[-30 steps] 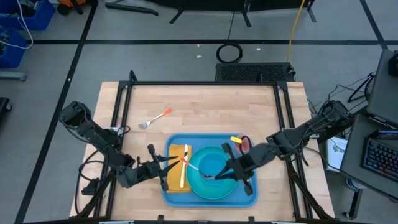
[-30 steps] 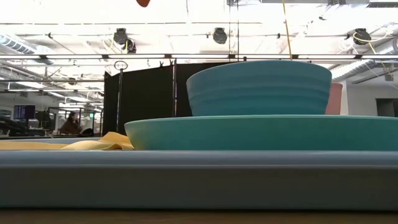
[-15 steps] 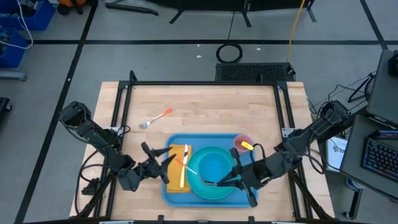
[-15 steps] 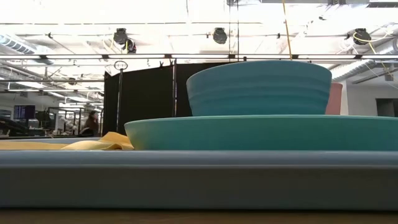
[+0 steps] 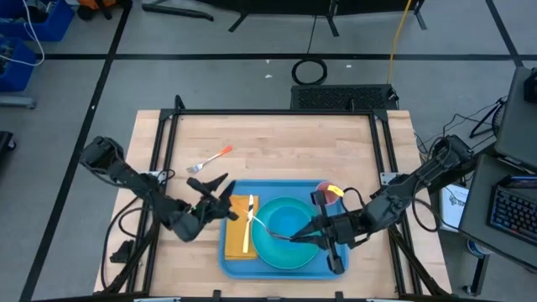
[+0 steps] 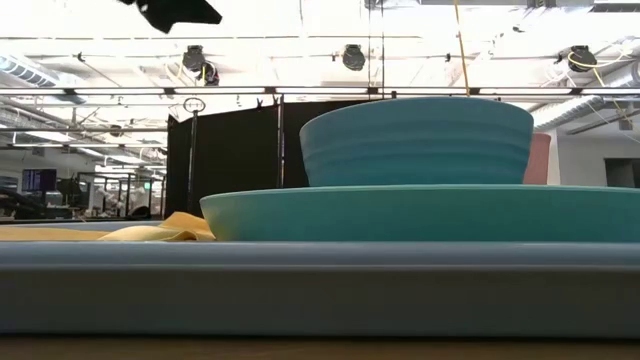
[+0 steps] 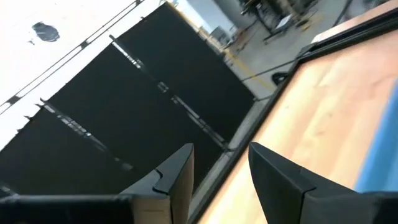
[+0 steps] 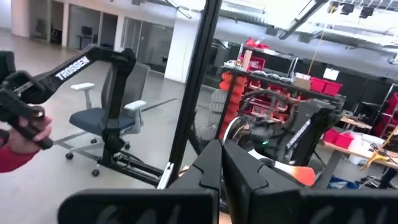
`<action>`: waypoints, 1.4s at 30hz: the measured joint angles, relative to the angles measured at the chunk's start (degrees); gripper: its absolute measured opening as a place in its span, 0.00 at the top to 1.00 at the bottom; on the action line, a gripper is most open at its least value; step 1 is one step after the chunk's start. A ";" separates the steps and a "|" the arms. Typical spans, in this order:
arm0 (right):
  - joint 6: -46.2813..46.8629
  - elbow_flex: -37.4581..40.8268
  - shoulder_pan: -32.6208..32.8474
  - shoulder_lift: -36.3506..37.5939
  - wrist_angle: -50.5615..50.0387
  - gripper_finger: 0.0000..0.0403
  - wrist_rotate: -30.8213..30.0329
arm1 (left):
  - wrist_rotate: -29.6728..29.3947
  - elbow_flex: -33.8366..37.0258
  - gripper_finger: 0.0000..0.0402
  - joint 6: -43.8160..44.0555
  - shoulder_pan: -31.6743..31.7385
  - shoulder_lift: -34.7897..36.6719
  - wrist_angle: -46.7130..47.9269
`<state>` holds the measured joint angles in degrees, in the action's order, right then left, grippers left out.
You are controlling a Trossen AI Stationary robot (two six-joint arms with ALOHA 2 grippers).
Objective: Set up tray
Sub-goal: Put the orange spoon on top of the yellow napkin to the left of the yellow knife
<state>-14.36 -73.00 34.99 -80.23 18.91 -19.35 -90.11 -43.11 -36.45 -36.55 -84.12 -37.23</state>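
Observation:
The blue tray (image 5: 277,189) (image 6: 320,290) lies near the table's near edge. On it a teal bowl (image 5: 285,220) (image 6: 415,140) stands in a teal plate (image 5: 281,256) (image 6: 420,212), beside a yellow napkin (image 5: 237,239) (image 6: 150,230) with a light knife (image 5: 247,236) on it. A pink cup (image 5: 325,194) stands in the tray's far right corner. My right gripper (image 5: 304,236) (image 8: 222,171) is shut over the bowl's right side. My left gripper (image 5: 210,184) (image 7: 221,180) hangs open above the table, left of the tray. My right gripper pinches the right end (image 5: 294,237) of a thin light utensil (image 5: 270,228) between its two fingers. The fingers come almost level from the table's right. The utensil slants across the bowl, and its orange end (image 5: 250,216) reaches the napkin.
An orange-handled fork (image 5: 210,159) lies on the bare wood beyond the tray's far left corner. A black frame (image 5: 277,113) rims the table. Open wood stretches across the far half. The room beyond shows in both wrist views.
My left gripper has drawn back from the napkin toward the table's far edge, risen and tipped upward, staying open. My right arm has risen and turned, uncovering the pink cup; its gripper stays over the bowl's right side.

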 joint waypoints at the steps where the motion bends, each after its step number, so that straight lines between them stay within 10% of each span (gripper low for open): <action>1: 0.04 0.28 -0.09 0.00 0.20 1.00 0.10 | 0.02 -0.80 0.60 -1.29 0.79 0.00 -0.16; 22: 2.07 16.80 -1.28 5.01 28.57 1.00 -2.90 | 1.95 -8.55 0.86 -15.50 3.59 0.04 -0.83; 42: 10.70 27.94 -6.52 9.90 45.92 1.00 -1.08 | 25.64 -8.55 0.51 -37.45 12.47 0.07 -20.42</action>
<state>-3.66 -45.06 28.47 -70.32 64.83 -20.43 -64.47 -51.66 -73.91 -24.08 -84.05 -57.65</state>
